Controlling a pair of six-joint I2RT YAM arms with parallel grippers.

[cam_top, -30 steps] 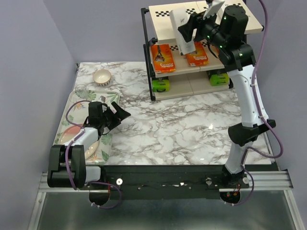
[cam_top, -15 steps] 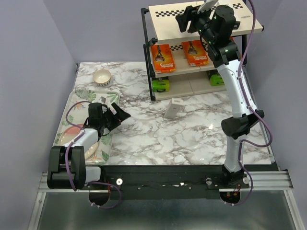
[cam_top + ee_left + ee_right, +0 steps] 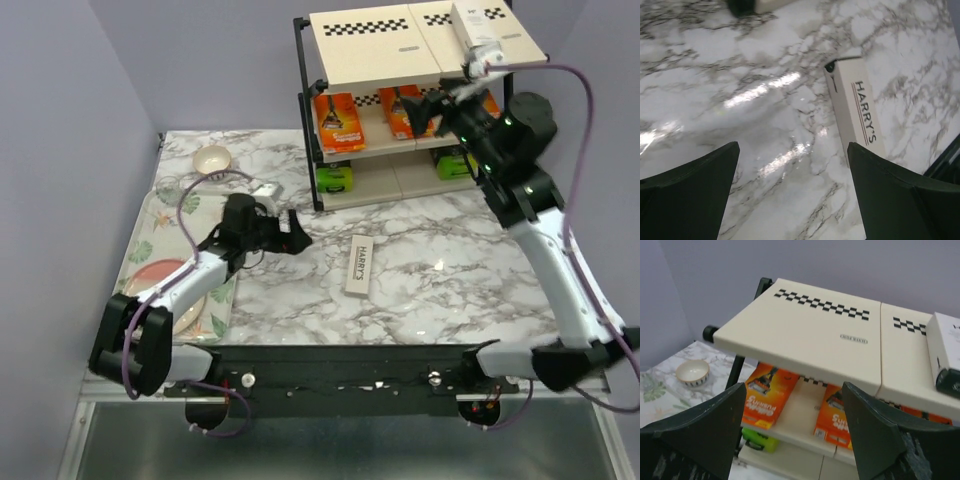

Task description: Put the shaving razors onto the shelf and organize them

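Marble table (image 3: 420,285) — left claw (image 3: 297,232) agape, empty

From high over the near edge: whole table (image 3: 430,290), shelf (image 3: 380,55) upper right. Left wrist: close, facing down on box (image 3: 855,110), shared with top view. Right wrist: near, facing shelf.

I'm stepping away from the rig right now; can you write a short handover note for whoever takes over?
Left gripper: fingers open, empty, over the table near the loose white box.
Right gripper: fingers open, empty, in front of the shelf.
Done: shelved white box on the top tier, right end; orange packs on the middle tier; black-and-lime packs on the bottom tier.
Left: the loose white box lies flat on the table, off the shelf; it probably belongs beside the shelved white box.
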